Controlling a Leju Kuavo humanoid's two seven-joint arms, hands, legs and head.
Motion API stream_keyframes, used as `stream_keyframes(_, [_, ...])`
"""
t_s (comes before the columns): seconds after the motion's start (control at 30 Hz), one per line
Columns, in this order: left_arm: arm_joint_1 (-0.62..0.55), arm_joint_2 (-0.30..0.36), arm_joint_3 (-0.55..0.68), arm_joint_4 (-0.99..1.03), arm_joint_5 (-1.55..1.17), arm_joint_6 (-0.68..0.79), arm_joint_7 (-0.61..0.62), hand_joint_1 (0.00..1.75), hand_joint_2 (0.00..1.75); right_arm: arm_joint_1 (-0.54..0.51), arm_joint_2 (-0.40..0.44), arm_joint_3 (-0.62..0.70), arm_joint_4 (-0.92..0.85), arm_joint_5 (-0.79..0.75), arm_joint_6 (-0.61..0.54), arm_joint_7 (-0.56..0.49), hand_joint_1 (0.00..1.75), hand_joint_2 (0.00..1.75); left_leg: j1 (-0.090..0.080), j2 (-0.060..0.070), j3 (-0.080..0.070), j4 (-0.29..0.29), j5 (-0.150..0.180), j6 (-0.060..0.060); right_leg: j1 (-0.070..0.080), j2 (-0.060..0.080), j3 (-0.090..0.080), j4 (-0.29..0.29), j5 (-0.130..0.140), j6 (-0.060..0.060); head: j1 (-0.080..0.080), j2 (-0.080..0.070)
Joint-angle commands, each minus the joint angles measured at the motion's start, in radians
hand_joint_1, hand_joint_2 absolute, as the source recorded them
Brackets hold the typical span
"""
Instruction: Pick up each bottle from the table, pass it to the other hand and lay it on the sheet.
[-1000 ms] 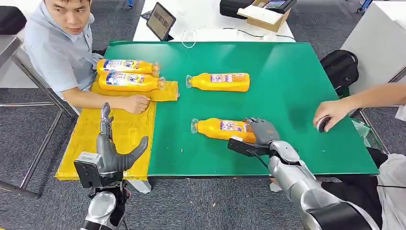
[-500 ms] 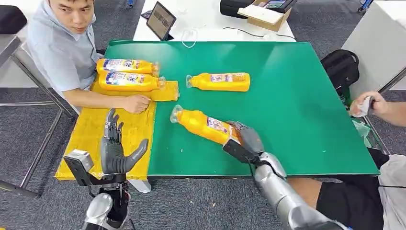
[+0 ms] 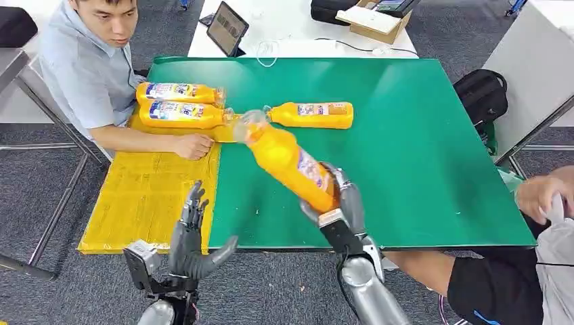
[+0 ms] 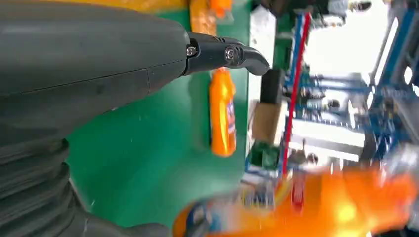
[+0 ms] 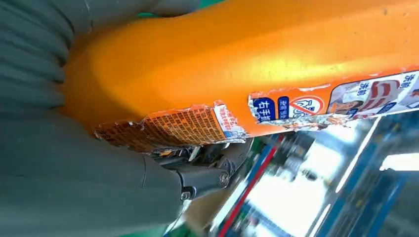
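My right hand (image 3: 344, 200) grips an orange bottle (image 3: 288, 161) by its base, lifted above the green table (image 3: 420, 135) and tilted with its cap toward the far left; the right wrist view has its orange body (image 5: 257, 54) close up. My left hand (image 3: 193, 237) is open near the table's front edge, beside the yellow sheet (image 3: 145, 196), fingers spread, holding nothing. Two orange bottles (image 3: 179, 105) lie on the sheet at its far end. Another orange bottle (image 3: 311, 115) lies on the table, also visible in the left wrist view (image 4: 222, 113).
A person sits at the far left, with a hand (image 3: 191, 145) resting on the sheet. Another person's arm (image 3: 545, 196) is at the right edge. A tablet (image 3: 227, 29) and a box (image 3: 372, 20) stand on the white table behind.
My right hand has lifted the bottle off the table and swung it left and upward. My left hand has moved right and nearer the table's front edge. The person's hand at right has drawn back.
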Motion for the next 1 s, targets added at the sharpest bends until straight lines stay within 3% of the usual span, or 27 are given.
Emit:
stream_keyframes(0.03, [-0.102,0.007,-0.06,0.037,0.037,-0.054,-0.005,0.0,1.75,-0.08,0.019,0.278,0.112,0.118,0.007,-0.009,1.75,1.75,0.001,0.003,0.003,0.0,-0.001,-0.001,0.001,0.003,0.002,0.0,0.0,-0.002,0.0,0.0])
stream_keyframes(0.23, [-0.16,-0.009,-0.085,0.048,0.149,-0.073,0.029,0.0,1.75,-0.122,0.026,0.493,0.212,0.076,-0.051,-0.009,1.75,1.75,0.001,0.002,0.004,0.0,-0.001,-0.001,0.001,0.002,0.004,0.0,-0.001,-0.002,0.0,0.0])
stream_keyframes(0.33, [-0.168,-0.006,-0.101,0.056,0.177,-0.091,0.04,0.0,1.75,-0.124,0.027,0.54,0.235,0.052,-0.065,-0.009,1.75,1.75,0.001,0.002,0.005,0.0,-0.001,-0.001,0.001,0.002,0.004,-0.001,-0.001,-0.002,0.0,0.0])
stream_keyframes(0.67, [-0.173,0.016,-0.135,0.083,0.19,-0.125,0.046,0.0,1.75,-0.147,0.027,0.566,0.287,0.008,-0.081,-0.009,1.71,1.75,0.001,-0.001,0.006,-0.001,0.0,-0.001,0.001,-0.001,0.006,-0.001,-0.002,-0.002,0.0,0.0])
stream_keyframes(0.7, [-0.176,0.018,-0.137,0.094,0.219,-0.154,0.056,1.31,1.75,-0.151,0.027,0.569,0.296,-0.006,-0.084,-0.009,1.61,1.75,0.001,-0.001,0.005,-0.001,0.0,-0.001,0.001,-0.001,0.005,-0.001,-0.001,-0.002,0.0,0.0])
stream_keyframes(0.73, [-0.177,0.021,-0.139,0.099,0.231,-0.171,0.056,1.75,1.75,-0.156,0.029,0.567,0.307,-0.013,-0.08,-0.009,1.52,1.75,0.001,-0.001,0.004,-0.001,0.0,-0.001,0.0,-0.001,0.004,-0.001,-0.001,-0.001,0.0,0.0])
stream_keyframes(0.77, [-0.177,0.025,-0.14,0.101,0.239,-0.183,0.052,1.75,1.75,-0.16,0.029,0.569,0.317,-0.016,-0.081,-0.009,1.38,1.75,0.0,-0.001,0.004,-0.001,0.0,-0.001,0.0,-0.001,0.003,-0.001,-0.001,-0.001,0.0,0.0])
stream_keyframes(0.8, [-0.177,0.026,-0.139,0.104,0.27,-0.215,0.058,1.75,1.75,-0.165,0.031,0.572,0.335,-0.018,-0.078,-0.009,1.03,1.75,0.001,-0.001,0.006,-0.001,0.0,-0.001,0.0,-0.001,0.005,-0.001,-0.001,-0.002,0.0,0.0])
stream_keyframes(0.83, [-0.175,0.032,-0.136,0.105,0.302,-0.247,0.074,1.75,1.75,-0.17,0.03,0.575,0.353,-0.017,-0.085,-0.009,0.52,1.75,0.001,-0.001,0.004,-0.001,0.0,-0.001,0.0,-0.001,0.004,-0.001,-0.001,-0.001,0.0,0.0])
stream_keyframes(0.87, [-0.175,0.033,-0.135,0.106,0.313,-0.258,0.079,1.75,1.75,-0.169,0.029,0.575,0.351,-0.02,-0.085,-0.009,0.37,1.75,0.001,-0.001,0.007,-0.001,-0.001,-0.001,0.001,-0.001,0.006,-0.001,-0.002,-0.002,0.0,0.0])
stream_keyframes(0.93, [-0.175,0.037,-0.13,0.11,0.331,-0.275,0.089,1.75,1.75,-0.169,0.021,0.572,0.349,-0.028,-0.09,-0.009,0.44,1.75,0.001,-0.001,0.005,-0.001,0.0,-0.001,0.0,-0.001,0.004,-0.001,-0.001,-0.001,0.0,0.0])
stream_keyframes(1.0, [-0.175,0.037,-0.125,0.113,0.339,-0.282,0.095,1.75,1.75,-0.171,0.017,0.564,0.35,-0.03,-0.1,-0.009,0.35,1.75,0.001,-0.002,0.005,-0.001,0.0,-0.001,0.001,-0.002,0.005,-0.001,-0.001,-0.002,0.0,0.0])
